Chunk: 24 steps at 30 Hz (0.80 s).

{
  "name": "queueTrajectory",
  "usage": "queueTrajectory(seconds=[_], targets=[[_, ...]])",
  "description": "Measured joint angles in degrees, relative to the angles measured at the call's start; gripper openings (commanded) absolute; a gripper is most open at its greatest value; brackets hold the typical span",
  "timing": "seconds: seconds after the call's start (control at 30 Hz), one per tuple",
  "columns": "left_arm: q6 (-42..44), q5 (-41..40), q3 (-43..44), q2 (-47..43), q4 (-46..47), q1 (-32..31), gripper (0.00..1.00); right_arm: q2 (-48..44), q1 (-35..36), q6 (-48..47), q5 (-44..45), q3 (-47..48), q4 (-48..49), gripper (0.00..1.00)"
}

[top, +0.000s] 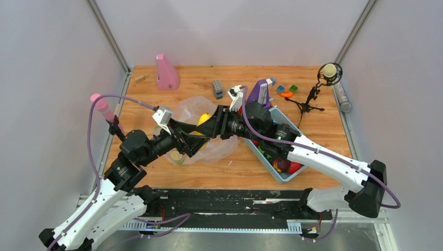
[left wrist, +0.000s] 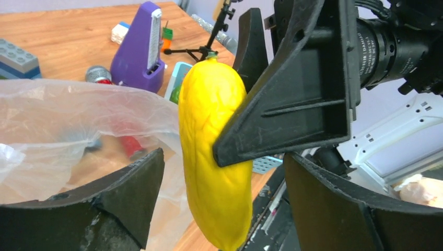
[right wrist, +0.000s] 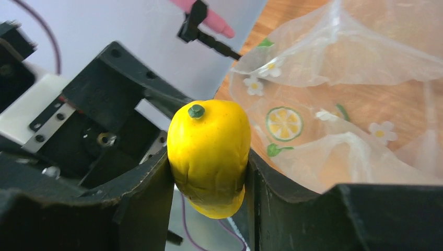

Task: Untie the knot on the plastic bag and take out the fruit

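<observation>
- Right wrist view: the right gripper has its jaws pressed on both flanks of the yellow fruit, with the green stem nub uppermost. The grip is judged firm.
- Left wrist view: the left gripper stands with its jaws wide apart. The yellow fruit hangs between them, and neither jaw appears to touch it.
- Location: the fruit is held in the air over the plastic bag, which lies slack on the table just beside the blue tray.
- Knot: not made out in any view. The bag's mouth looks loose in the left wrist view.
- Handling, judged: the fruit is light, smooth-skinned and probably slightly yielding. Its rounded sides could slip, so the hold belongs across the middle.
- Bag film, judged: thin, limp and crinkly, best taken by pinching a fold at the edge.
</observation>
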Motion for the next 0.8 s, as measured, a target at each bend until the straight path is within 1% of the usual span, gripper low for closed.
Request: queueTrajectory(seconds=[0.03, 0.1, 0.2, 0.27, 0.33, 0.47, 0.57, 0.8], targets=[[-0.2, -0.3, 0.0, 0.0, 0.0, 0.0, 0.99, -0.3, 0.0, 0.0, 1.1, -0.3, -0.3, 0.25], [-0.5, -1.2, 0.0, -0.1, -0.4, 0.0, 1.00, -0.9, -0.2, 0.1, 4.4, -0.5, -2.1, 0.24], [-0.7, -3.7, 0.3, -0.2, -3.3, 0.0, 1.00, -2.6, -1.5, 0.1, 9.4, -0.5, -5.9, 0.23], [-0.8, -6.1, 0.6, -0.9, -6.5, 0.0, 1.00, -4.2, -4.5, 0.3, 12.6, -0.5, -9.7, 0.21], [-0.9, -8.1, 0.6, -1.7, -9.4, 0.0, 1.00, -5.6, -9.3, 0.7, 15.1, -0.7, -12.8, 0.21], [-1.2, -11.2, 0.6, -4.3, -14.8, 0.0, 1.00, -7.1, -22.2, 1.9, 15.6, -4.4, -16.1, 0.19], [-1.7, -12.5, 0.6, -5.8, -17.1, 0.0, 1.00, -6.3, -28.3, 2.8, 15.6, -7.8, -18.8, 0.18], [-2.5, -13.8, 0.3, -6.3, -20.6, 0.0, 1.00, -0.3, -30.4, 4.3, 15.2, -9.2, -21.0, 0.18]])
